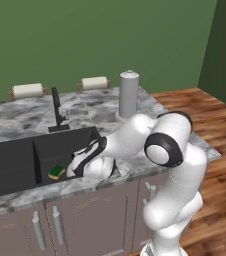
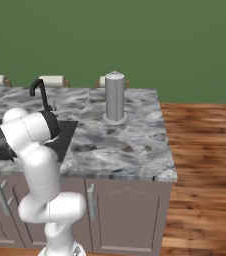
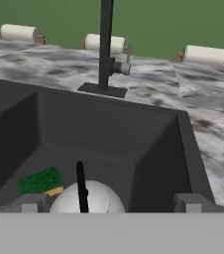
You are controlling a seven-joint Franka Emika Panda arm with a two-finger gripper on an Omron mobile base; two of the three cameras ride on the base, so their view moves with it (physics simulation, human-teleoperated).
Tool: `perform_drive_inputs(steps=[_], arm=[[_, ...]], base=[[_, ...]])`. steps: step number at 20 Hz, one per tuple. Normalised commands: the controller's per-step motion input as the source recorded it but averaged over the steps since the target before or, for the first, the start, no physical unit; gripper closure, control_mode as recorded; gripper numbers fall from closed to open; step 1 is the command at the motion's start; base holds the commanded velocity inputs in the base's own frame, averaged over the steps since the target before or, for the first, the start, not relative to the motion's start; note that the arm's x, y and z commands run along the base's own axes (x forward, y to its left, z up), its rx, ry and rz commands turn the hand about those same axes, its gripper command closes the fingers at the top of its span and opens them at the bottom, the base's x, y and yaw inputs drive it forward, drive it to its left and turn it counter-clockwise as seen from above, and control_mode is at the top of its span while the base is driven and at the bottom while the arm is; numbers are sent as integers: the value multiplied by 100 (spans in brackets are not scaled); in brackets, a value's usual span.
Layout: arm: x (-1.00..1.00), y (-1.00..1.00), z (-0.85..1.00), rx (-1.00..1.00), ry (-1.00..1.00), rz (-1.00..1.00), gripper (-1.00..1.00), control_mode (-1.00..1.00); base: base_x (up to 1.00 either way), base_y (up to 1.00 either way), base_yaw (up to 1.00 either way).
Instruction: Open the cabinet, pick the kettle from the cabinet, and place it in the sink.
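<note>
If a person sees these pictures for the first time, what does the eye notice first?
First the white arm bending low over the black sink, its open gripper straddling the kettle on the basin floor beside a green sponge. Next, the tall grey canister upright on the marbled counter, right of the faucet.

The kettle sits in the sink beside a sponge, the faucet behind, a canister on the counter to the right.
</note>
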Motion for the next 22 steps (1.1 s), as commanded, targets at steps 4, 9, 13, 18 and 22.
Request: perform_drive_inputs(steps=[4, 9, 13, 18, 22], arm=[[-9, 4, 55, 11, 8, 0, -100, -100], [-18, 0, 46, 2, 26, -1, -100, -100], [-21, 0, 44, 0, 38, -1, -100, -100], [-10, 0, 53, 0, 29, 1, -100, -100], [-14, 0, 43, 0, 34, 2, -100, -100]], base=[[0, 0, 0], [0, 0, 0], [0, 0, 0], [0, 0, 0], [0, 0, 0]])
